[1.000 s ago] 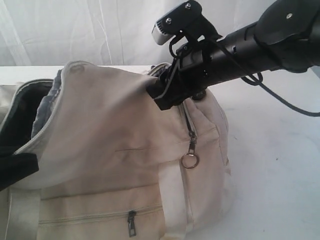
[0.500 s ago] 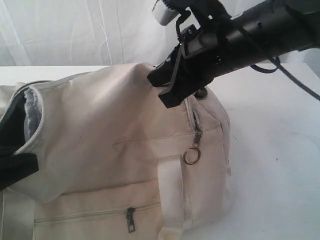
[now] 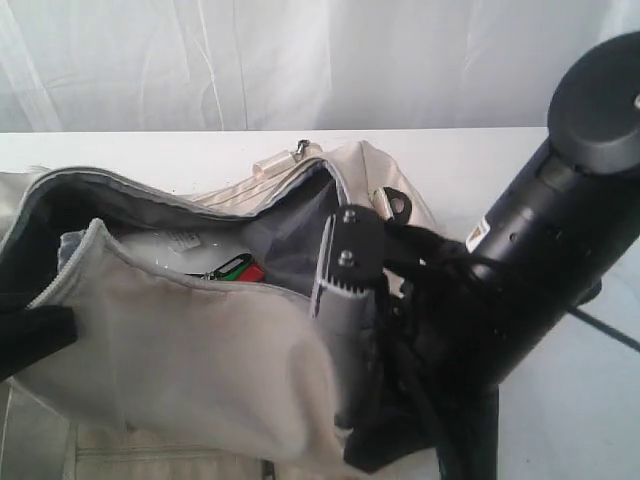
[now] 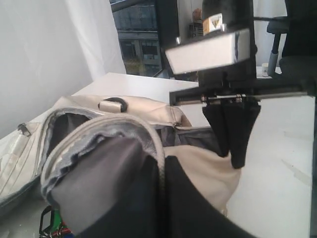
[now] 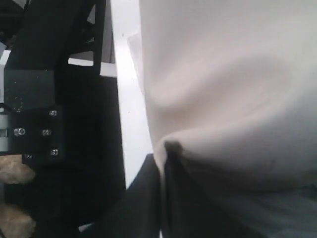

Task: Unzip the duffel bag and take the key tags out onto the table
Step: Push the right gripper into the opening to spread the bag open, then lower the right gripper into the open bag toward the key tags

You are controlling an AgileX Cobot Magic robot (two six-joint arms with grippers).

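The big cream cloth duffel bag with grey lining (image 3: 200, 370) lies on the wide white flat table (image 3: 590, 420). Its top is open and the grey inside shows.

The left claw (image 4: 159, 164) is clamped on the near rim of the duffel bag, right on the zipper edge. Its two dark fingers (image 4: 198, 198) press together with the cloth between them. The rim bends up over this claw like a little hill.

The right claw (image 5: 163, 154) is pinched tight on the cream cloth on the same side of the duffel bag. The cloth makes a small fold where the black fingers (image 5: 143, 198) bite it. This claw points down, and the black right arm (image 3: 560, 230) leans in over the end of the bag. The right claw is well apart from the left claw, with the long cream flap between them.

The bunch of small plastic key tags (image 3: 238, 268) is inside the duffel bag. A green tag and a red tag show, and the flap hides the rest. The key tags lie on the grey lining, between the two claws and behind the flap that the claws hold. Both claws are apart from them.

A black D-ring (image 3: 398, 205) sits on the bag's end, just past the right claw. A small metal zipper pull (image 3: 302, 148) lies at the far rim, away from both claws.
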